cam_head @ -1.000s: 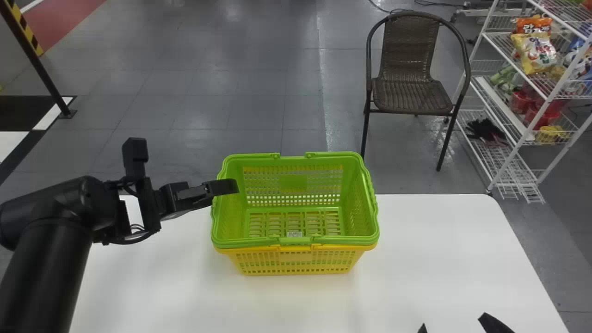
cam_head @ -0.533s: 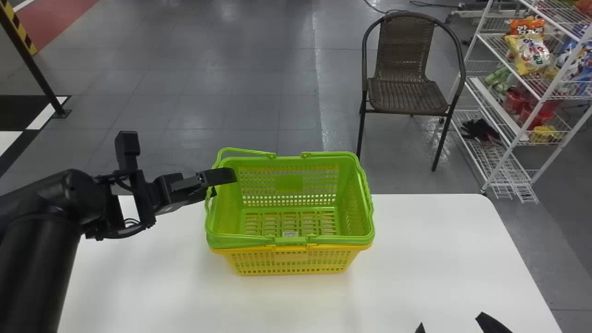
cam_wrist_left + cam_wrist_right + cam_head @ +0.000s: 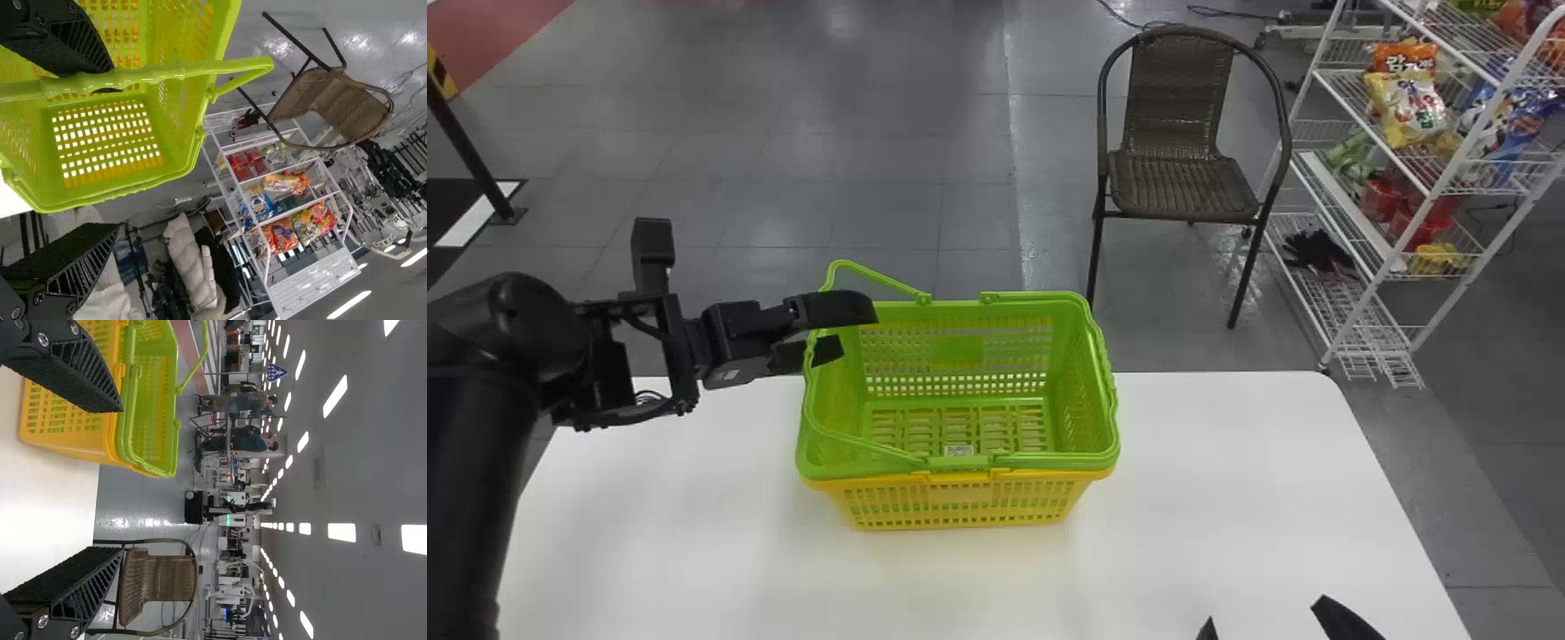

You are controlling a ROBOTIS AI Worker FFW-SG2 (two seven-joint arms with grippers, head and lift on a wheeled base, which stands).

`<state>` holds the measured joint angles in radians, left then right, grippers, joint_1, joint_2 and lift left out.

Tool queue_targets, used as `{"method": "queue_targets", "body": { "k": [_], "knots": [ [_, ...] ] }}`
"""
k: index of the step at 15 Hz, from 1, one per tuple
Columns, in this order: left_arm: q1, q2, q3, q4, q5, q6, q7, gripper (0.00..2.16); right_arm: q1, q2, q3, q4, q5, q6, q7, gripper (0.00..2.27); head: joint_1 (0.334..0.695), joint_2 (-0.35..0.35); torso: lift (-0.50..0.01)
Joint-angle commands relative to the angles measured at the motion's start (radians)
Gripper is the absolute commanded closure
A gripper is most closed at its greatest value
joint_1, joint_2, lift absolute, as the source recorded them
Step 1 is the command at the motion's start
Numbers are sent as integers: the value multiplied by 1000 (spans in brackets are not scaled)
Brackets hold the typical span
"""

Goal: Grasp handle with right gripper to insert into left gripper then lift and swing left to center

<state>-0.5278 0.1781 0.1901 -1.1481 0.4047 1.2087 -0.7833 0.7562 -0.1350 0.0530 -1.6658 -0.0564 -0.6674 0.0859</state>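
The green basket (image 3: 1049, 461) sits nested in the yellow basket (image 3: 965, 507) on the white table (image 3: 1227, 533), and its left handle (image 3: 879, 277) stands partly raised. One finger of the left gripper (image 3: 859, 329) appears to be through the loop, against the handle, with nothing clamped; its two fingers are spread wide. The right gripper (image 3: 1264, 612) waits at the near right, fingers well apart and holding nothing.

The likeliest trouble is the handle slipping off that finger and dropping back to the rim, since it seems propped rather than pinched. Closing with the handle so near one finger could push it aside or catch it crooked, and a lift from this one side would tip the basket. The yellow basket might also come up with it if the two stick together.

The head view shows how far the handle leans up from the rim, but the finger and handle overlap there, so their contact is hard to judge. The left wrist view shows the handle's thick grip crossing one finger, and the broad gap to the other.
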Motion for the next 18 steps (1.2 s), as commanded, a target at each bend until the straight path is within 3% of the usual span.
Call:
{"method": "queue_targets", "body": {
  "k": [1,7,18],
  "knots": [
    [-17,-2,-12,1,0,39,-11,76,0,0,-2,1,-2,-11,0,56,695,-48,0],
    [-66,-6,-66,-2,0,128,-40,76,0,0,-4,4,-5,-24,0,56,695,-86,0],
    [-109,-49,-113,41,-20,6,-42,76,3,3,-18,12,-6,-42,0,56,695,-141,0]
  ]
}}
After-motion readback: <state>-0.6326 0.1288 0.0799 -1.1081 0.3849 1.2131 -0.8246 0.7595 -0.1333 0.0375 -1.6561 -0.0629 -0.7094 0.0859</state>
